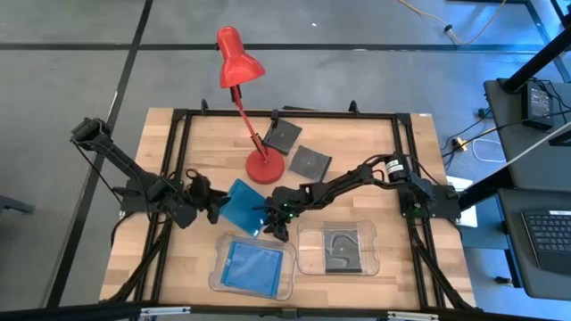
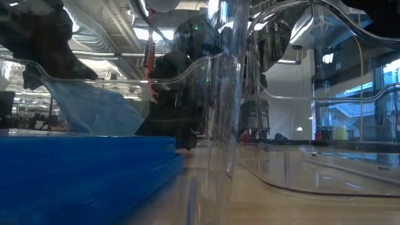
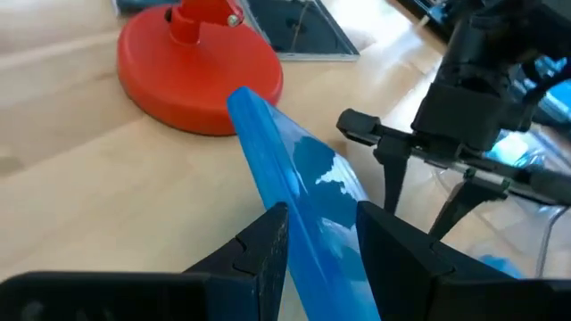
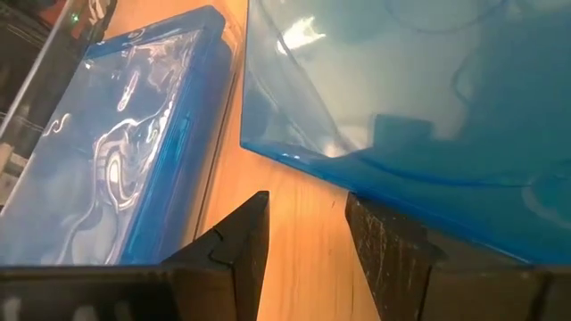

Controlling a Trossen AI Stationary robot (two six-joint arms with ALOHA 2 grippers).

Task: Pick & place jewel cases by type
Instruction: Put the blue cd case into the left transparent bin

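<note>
A translucent blue jewel case (image 1: 244,205) is held tilted above the table (image 1: 205,134), one edge raised, its thin glossy plastic showing light reflections. It is gripped on its edge between the fingers (image 3: 268,245) of the left gripper (image 1: 212,207), which are partly open and closed only as far as the case's thickness allows. On the opposite side, the right gripper (image 1: 268,223) is set at the case's other edge; in the right wrist view its fingers (image 4: 241,241) are seen partly open with the case's lower edge (image 4: 375,160) just ahead of and above them, and whether that edge is touched cannot be told.

Beyond the right fingers, another blue jewel case (image 1: 252,264) is lying flat in a clear tray (image 1: 219,276). A dark grey case (image 1: 340,249) is lying in a second clear tray (image 1: 370,267) beside it. Two more dark cases (image 1: 284,135) (image 1: 310,162) are seen flat on the table past the left fingers, near the round base of a red desk lamp (image 1: 264,167).

The table is of pale wood with a black frame. A grey floor with cables is seen around it, and desks with a laptop (image 1: 542,96) and a keyboard (image 1: 546,234) stand to the side.
</note>
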